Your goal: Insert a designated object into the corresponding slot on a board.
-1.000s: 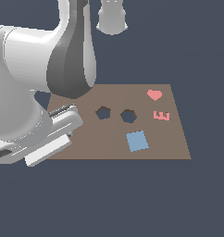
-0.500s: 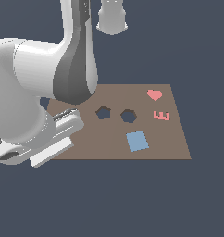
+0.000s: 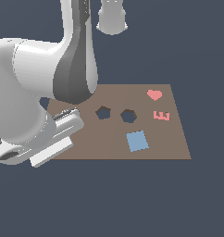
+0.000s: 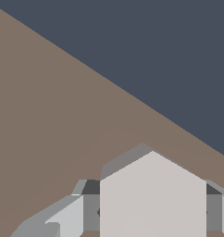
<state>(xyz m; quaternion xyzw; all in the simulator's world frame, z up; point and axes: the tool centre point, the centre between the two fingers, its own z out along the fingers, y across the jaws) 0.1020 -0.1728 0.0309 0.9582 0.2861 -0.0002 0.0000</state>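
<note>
In the wrist view the pale grey hexagonal block sits between my fingers, and my gripper is shut on it above the brown board. In the exterior view the board lies flat. The six-sided slot is near its middle, with the five-sided hole just to the exterior view's left of it. Neither the block nor my fingertips show in the exterior view. A pale part of the arm's base shows high above the board's far side.
A flat blue square, a pink heart and a pink letter E lie on the board. My bulky arm links cover the board's side at the exterior view's left. Dark floor surrounds the board.
The big arm links have shifted slightly in the exterior view. The arm's base at the top has not moved. The shapes on the board have not moved.
</note>
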